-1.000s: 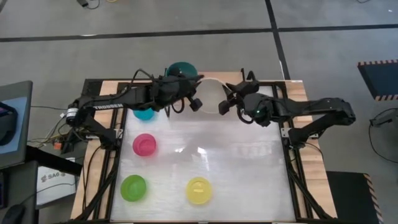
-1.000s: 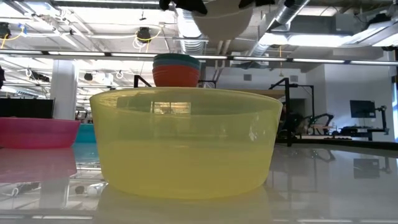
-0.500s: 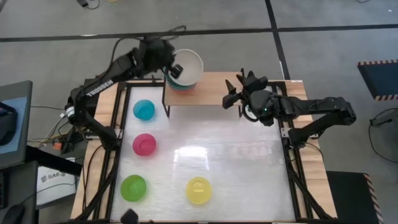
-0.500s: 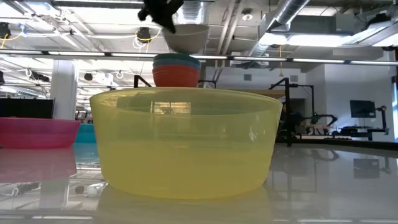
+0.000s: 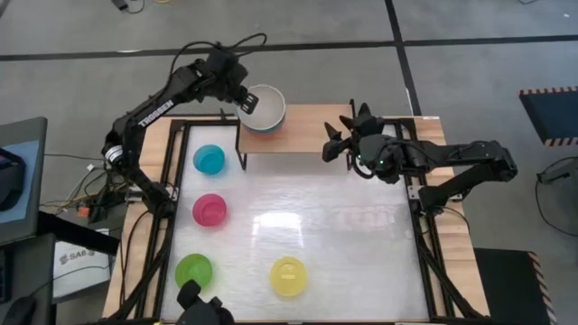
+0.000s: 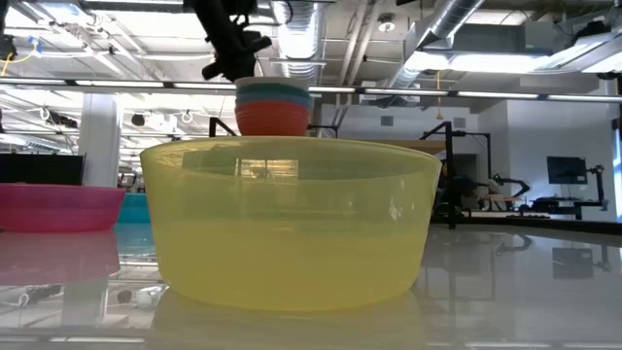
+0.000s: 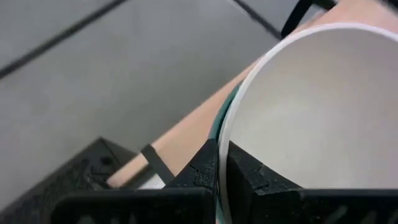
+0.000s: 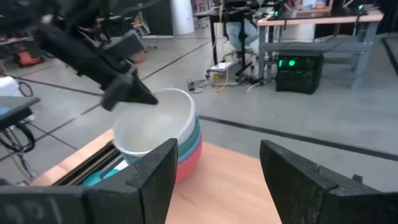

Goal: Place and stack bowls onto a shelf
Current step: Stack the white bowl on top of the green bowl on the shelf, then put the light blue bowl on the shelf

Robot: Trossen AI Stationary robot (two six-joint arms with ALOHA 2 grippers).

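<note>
A white bowl [image 5: 264, 106] sits in a stack of teal, blue and red bowls [image 8: 189, 149] on the left end of the wooden shelf [image 5: 307, 131] at the table's far edge. My left gripper [image 5: 246, 101] is shut on the white bowl's rim; it also shows in the low view [image 6: 233, 63] beside the stack [image 6: 274, 107]. My right gripper [image 5: 336, 144] is open and empty over the shelf's right part, its fingers [image 8: 155, 174] pointing at the stack. Cyan [image 5: 209, 159], magenta [image 5: 209, 209], lime green [image 5: 193, 271] and yellow [image 5: 289, 276] bowls rest upright on the tabletop. My left gripper pinches the white bowl's rim [image 7: 222, 143] on the bowl's left side, one finger [image 7: 249, 177] inside the bowl and one [image 7: 202, 171] outside. The fingers come slanting down from the table's far left. The bowl sits open side up, nested in the teal bowl [image 7: 224, 112].
The four small bowls stand along the table's left and near parts; the yellow one [image 6: 292, 224] fills the low view. The middle and right of the tabletop [image 5: 361, 235] are bare. A dark object [image 5: 203, 311] shows at the near edge. The shelf's right half [image 8: 230, 186] is bare.
My left gripper has carried the white bowl from above the table's far middle toward the far left, over the stack, and lowered it. The bowl, lifted and tilted half a second ago, now sits nested in the teal bowl. My right gripper has opened wider, staying about where it was.
</note>
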